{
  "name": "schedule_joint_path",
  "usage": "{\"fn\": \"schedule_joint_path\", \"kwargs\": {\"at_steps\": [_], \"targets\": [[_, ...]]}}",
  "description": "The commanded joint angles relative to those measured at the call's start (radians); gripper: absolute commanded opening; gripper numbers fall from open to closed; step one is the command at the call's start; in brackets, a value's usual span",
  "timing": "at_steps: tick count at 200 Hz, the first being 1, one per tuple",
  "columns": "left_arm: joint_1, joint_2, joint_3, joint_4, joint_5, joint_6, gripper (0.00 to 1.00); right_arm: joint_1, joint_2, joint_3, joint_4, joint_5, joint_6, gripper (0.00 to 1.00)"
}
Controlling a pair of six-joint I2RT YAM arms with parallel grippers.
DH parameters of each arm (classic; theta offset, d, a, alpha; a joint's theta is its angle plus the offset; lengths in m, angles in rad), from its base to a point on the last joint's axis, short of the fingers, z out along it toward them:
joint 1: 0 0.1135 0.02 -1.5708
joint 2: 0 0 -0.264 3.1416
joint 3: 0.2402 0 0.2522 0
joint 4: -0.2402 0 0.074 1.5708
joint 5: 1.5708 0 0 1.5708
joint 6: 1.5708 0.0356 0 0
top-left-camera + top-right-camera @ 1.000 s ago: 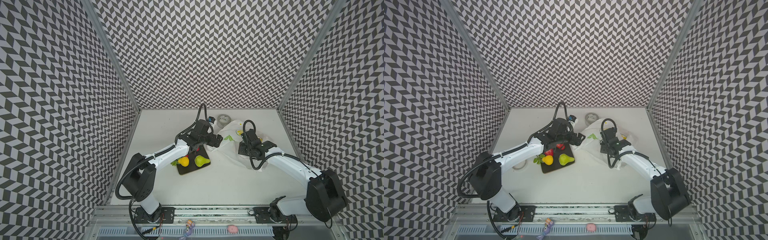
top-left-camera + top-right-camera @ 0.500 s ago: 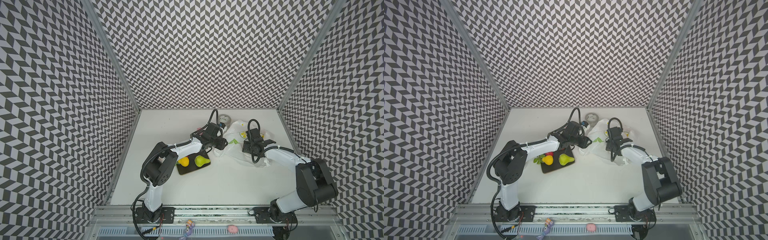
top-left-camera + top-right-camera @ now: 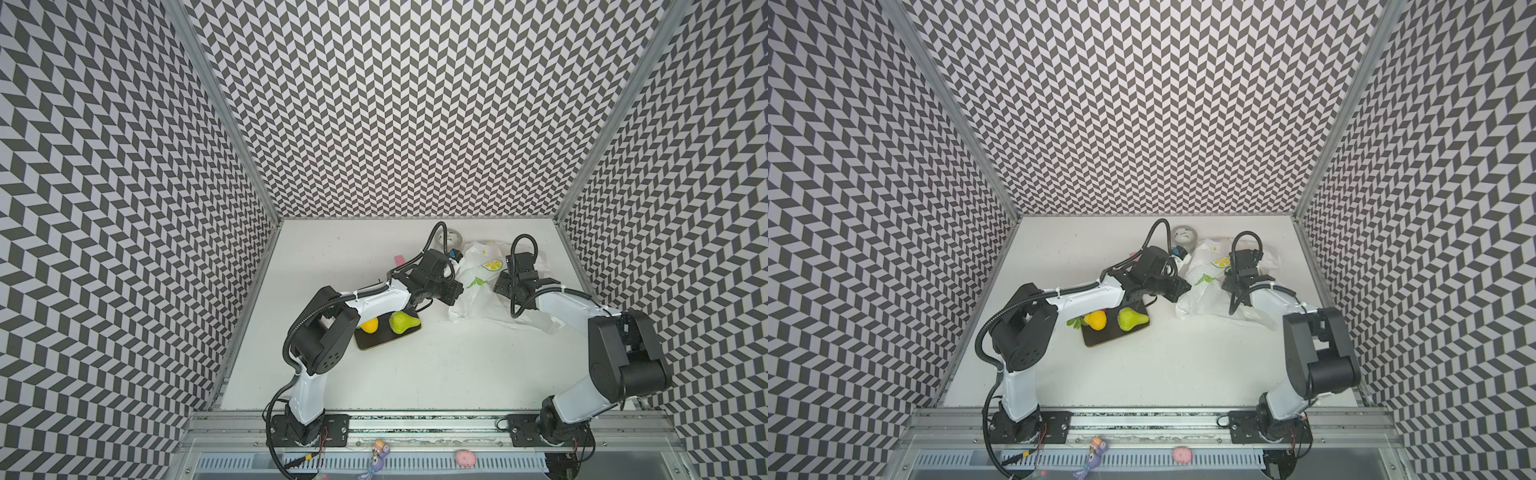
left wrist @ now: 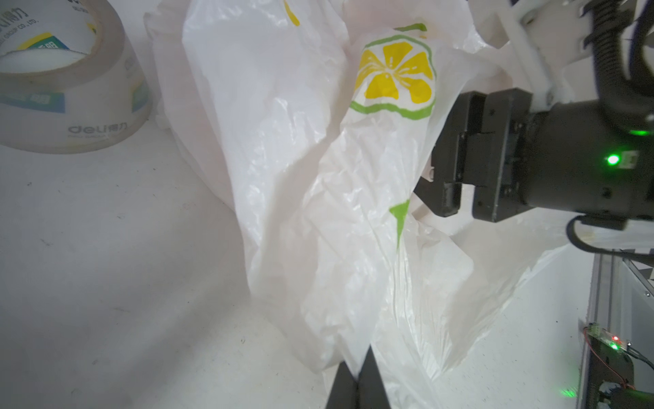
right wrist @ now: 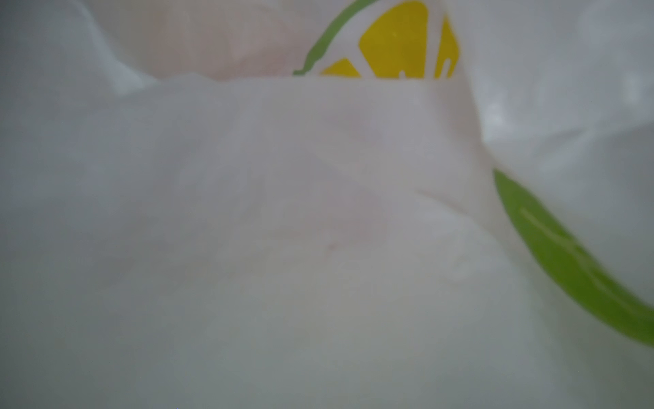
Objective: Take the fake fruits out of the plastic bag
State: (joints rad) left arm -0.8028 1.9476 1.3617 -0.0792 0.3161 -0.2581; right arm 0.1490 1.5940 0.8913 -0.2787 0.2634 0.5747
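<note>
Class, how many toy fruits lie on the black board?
2: a yellow lemon and a green pear, side by side. The left arm covers part of the board, so more may be hidden.

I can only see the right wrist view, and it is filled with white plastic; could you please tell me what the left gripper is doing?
Observer: In the left wrist view, the left gripper has its jaws shut on a fold of the plastic bag.
Operator: Thank you. Are any fruits out of the bag?
Observer: Yes. In both top views a yellow lemon and a green pear lie on a dark board, apart from the bag.
Operator: Is anything else close to the bag?
Observer: A tape roll stands beside it on the table.
</note>
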Motion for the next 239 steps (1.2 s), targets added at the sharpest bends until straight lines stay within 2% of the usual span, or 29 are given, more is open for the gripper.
{"fn": "schedule_joint_path", "kwargs": {"at_steps": [1,48,88,134,153,183,195,214,239], "targets": [[-0.014,-0.024,0.000,0.032,0.026,-0.006,0.00,-0.041,0.035,0.028,0.090,-0.001,0.031,0.72],[-0.032,-0.036,-0.013,0.040,0.053,-0.018,0.00,-0.091,0.093,0.070,0.178,-0.073,0.034,0.73],[-0.038,-0.024,0.000,0.026,0.035,-0.010,0.00,-0.094,0.100,0.096,0.136,-0.139,0.039,0.70],[-0.017,-0.025,0.007,-0.001,-0.058,-0.008,0.00,-0.094,-0.166,-0.027,-0.002,-0.261,-0.004,0.69],[-0.003,-0.023,0.013,-0.008,-0.100,-0.017,0.00,-0.092,-0.286,-0.044,-0.081,-0.353,-0.041,0.70],[0.032,-0.029,0.010,-0.016,-0.150,-0.038,0.00,-0.092,-0.424,0.011,-0.182,-0.540,-0.070,0.68],[0.048,-0.034,0.004,-0.016,-0.167,-0.044,0.00,-0.092,-0.450,0.073,-0.235,-0.578,-0.086,0.68],[0.069,-0.045,-0.001,-0.015,-0.183,-0.047,0.00,-0.092,-0.467,0.200,-0.317,-0.505,-0.128,0.69],[0.091,-0.052,-0.003,-0.018,-0.195,-0.044,0.00,-0.112,-0.428,0.337,-0.412,-0.225,-0.179,0.74]]}}
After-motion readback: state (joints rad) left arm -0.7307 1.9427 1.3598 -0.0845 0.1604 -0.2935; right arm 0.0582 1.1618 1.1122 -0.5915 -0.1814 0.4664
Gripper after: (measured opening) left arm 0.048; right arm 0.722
